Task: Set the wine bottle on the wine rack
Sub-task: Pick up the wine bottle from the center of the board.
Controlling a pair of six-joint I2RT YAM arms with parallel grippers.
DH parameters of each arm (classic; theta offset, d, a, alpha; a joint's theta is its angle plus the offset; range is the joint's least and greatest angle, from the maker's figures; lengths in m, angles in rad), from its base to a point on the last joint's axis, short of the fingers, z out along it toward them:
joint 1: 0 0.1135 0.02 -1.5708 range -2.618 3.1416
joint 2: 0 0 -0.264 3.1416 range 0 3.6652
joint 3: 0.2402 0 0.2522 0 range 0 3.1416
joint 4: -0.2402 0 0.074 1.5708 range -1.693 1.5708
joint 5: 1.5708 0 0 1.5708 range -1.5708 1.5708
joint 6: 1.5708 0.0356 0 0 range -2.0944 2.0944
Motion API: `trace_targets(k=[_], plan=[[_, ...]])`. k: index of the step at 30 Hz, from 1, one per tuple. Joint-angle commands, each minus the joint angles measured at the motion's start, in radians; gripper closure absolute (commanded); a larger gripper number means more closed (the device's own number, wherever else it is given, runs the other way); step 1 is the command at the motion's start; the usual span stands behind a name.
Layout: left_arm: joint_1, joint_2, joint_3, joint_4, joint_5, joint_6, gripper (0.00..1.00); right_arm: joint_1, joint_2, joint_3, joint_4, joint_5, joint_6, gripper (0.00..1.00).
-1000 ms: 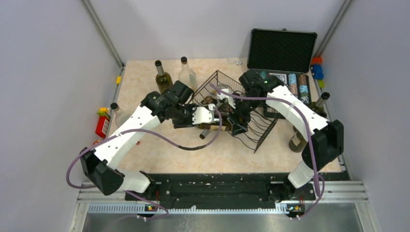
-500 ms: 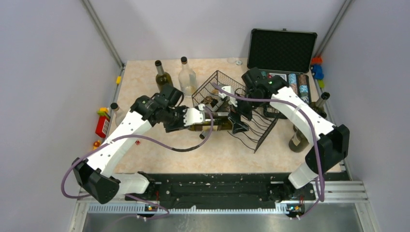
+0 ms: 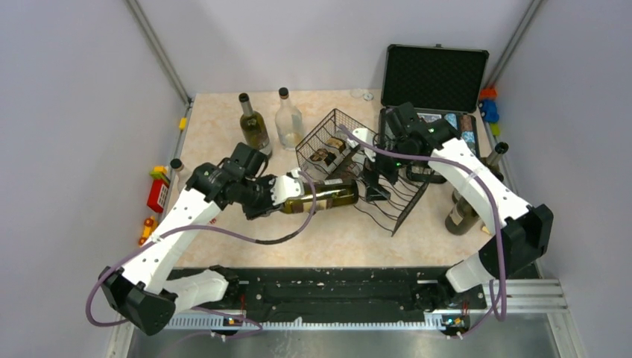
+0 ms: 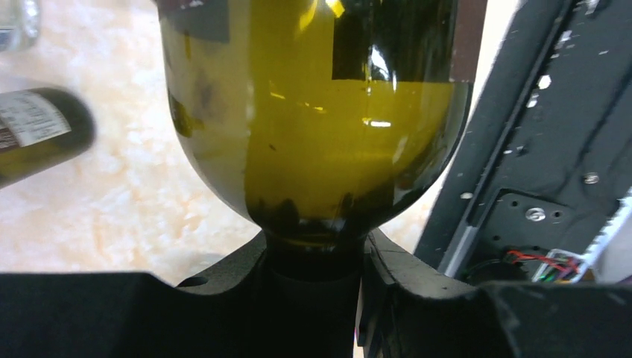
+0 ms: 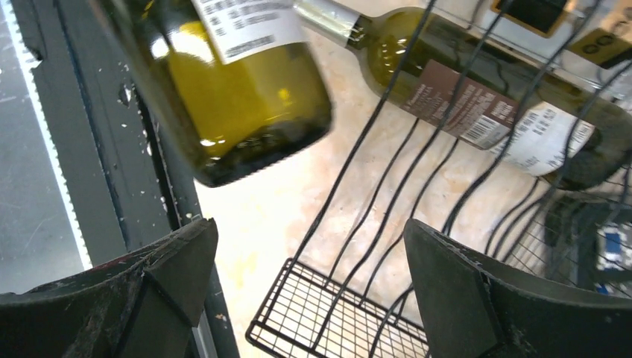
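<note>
A green wine bottle [image 3: 322, 197] with a white label hangs level above the table, its base toward the wine rack [image 3: 403, 203]. My left gripper [image 3: 287, 195] is shut on its neck; in the left wrist view the fingers [image 4: 313, 280] clamp the neck below the bottle's shoulder [image 4: 313, 134]. The rack is black wire with wavy cradles, and another bottle [image 3: 333, 152] lies in it by the raised grid end. My right gripper [image 3: 378, 179] stands open over the rack. In the right wrist view the held bottle's base [image 5: 246, 104] is at upper left, beyond the rack's edge [image 5: 350, 328].
Two upright bottles [image 3: 252, 127] [image 3: 288, 119] stand to the left of the rack, toward the back. An open black case [image 3: 436, 78] with poker chips sits at back right. Another bottle [image 3: 463, 212] stands at the right under my right arm, and one [image 3: 177, 173] at the left edge beside toys [image 3: 158, 192].
My left arm has drawn back to the left with the bottle, whose base now sits at the rack's left edge. My right gripper has opened wider and moved back to the right.
</note>
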Motion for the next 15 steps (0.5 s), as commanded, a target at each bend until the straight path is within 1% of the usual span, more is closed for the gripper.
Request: trace_targets(k=[1, 4, 7, 10, 15], plan=[[-0.006, -0.083, -0.062, 0.102, 0.188, -0.101, 1.0, -0.019, -0.075, -0.005, 0.078, 0.052, 0.054, 0.02], [-0.013, -0.105, -0.137, 0.154, 0.245, -0.216, 1.0, -0.026, -0.097, -0.012, 0.128, 0.111, 0.085, 0.03], [-0.028, -0.109, -0.191, 0.184, 0.307, -0.297, 1.0, -0.036, -0.112, -0.009, 0.164, 0.151, 0.107, 0.03], [-0.039, -0.125, -0.236, 0.209, 0.355, -0.35, 1.0, -0.042, -0.12, -0.006, 0.174, 0.175, 0.111, 0.03], [-0.043, -0.195, -0.312, 0.284, 0.399, -0.379, 1.0, -0.044, -0.129, -0.026, 0.178, 0.175, 0.114, 0.03]])
